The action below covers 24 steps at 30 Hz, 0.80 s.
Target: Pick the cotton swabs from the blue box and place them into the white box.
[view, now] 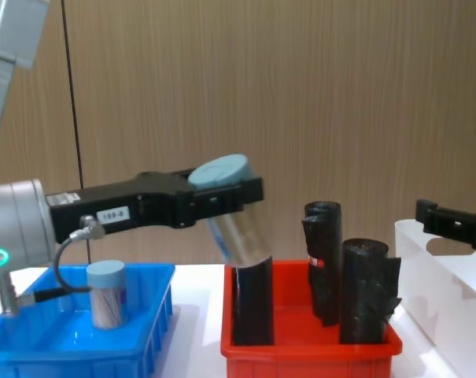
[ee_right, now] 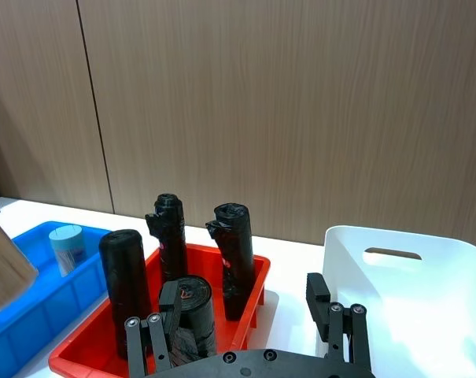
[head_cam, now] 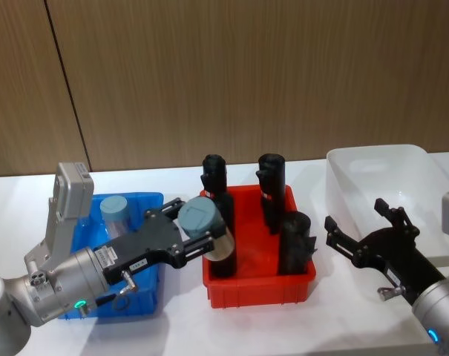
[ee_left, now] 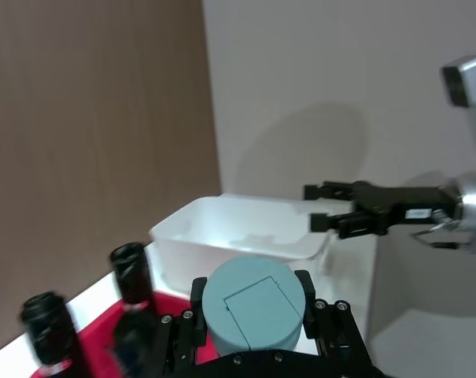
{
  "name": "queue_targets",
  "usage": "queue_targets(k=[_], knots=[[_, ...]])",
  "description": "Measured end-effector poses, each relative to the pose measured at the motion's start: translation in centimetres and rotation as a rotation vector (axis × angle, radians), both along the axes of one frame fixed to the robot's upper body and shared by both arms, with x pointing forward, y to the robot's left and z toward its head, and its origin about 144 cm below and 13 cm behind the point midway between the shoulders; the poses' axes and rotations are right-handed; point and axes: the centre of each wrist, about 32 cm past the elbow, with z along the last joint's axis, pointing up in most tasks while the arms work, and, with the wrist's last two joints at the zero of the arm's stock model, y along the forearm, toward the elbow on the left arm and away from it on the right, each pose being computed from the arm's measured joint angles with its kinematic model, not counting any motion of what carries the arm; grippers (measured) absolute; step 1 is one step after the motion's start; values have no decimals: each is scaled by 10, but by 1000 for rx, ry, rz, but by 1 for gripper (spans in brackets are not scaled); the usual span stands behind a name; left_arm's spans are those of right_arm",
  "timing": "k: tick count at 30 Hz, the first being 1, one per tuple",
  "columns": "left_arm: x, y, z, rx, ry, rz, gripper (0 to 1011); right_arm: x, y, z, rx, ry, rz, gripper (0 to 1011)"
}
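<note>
My left pincer [head_cam: 197, 233] is the closest thing here, clamped around a cotton swab tub [head_cam: 200, 216]. It's holding the tub tilted up in the air, lid end in the jaws. The tub is clear of the blue box [head_cam: 146, 297] and hanging over the left rim of the red bin [head_cam: 261, 285], the one with the black rolls [head_cam: 269, 189] standing in it.

So progress-wise I'd call this roughly halfway through the first carry. The tub is picked but not dropped off. The white box [head_cam: 372, 159] sits at the right end of the bench, past the red bin, and from what I can see of its inside there's nothing in it yet.

A second tub [head_cam: 115, 215] stands upright in the blue box at the left end of the bench, so that's at least one more trip after this one.

My right pincer [head_cam: 355, 215] hangs by the white box's left wall, jaws spread wide and holding nothing. Could be set up for a handover, just guessing.
</note>
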Motion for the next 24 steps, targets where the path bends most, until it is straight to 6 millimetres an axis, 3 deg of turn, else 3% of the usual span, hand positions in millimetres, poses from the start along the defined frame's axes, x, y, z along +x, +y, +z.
queue_targets(k=[12,24], knots=[[9,-13,-5,-50,15,-157,664,0,0,0,0,0,0,1002],[9,-22,-3,12,56,-222,663,0,0,0,0,0,0,1002]])
